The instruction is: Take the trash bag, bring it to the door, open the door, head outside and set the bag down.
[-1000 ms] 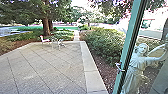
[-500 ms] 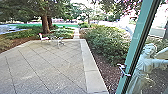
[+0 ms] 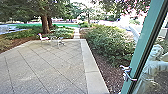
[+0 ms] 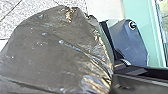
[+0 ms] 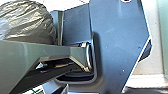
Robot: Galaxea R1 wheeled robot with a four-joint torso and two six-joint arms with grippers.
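One full trash bag [image 4: 55, 50] bulges near my base plate [image 4: 130, 42], my grippers' state I can't tell, and rolling too close to the green-framed door [image 3: 142, 47] could snag it.

This is a paved yard [image 3: 45, 72] outside a building, seen past a green-framed glass door [image 3: 143, 47]. Hedges [image 3: 107, 45], a tree [image 3: 45, 23] and an outdoor chair [image 3: 43, 38] show it.

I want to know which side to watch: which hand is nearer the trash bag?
Left, it seems: the trash bag looms close before the left hand's camera, while from the right hand's it looks farther off, beyond a jointed bar.
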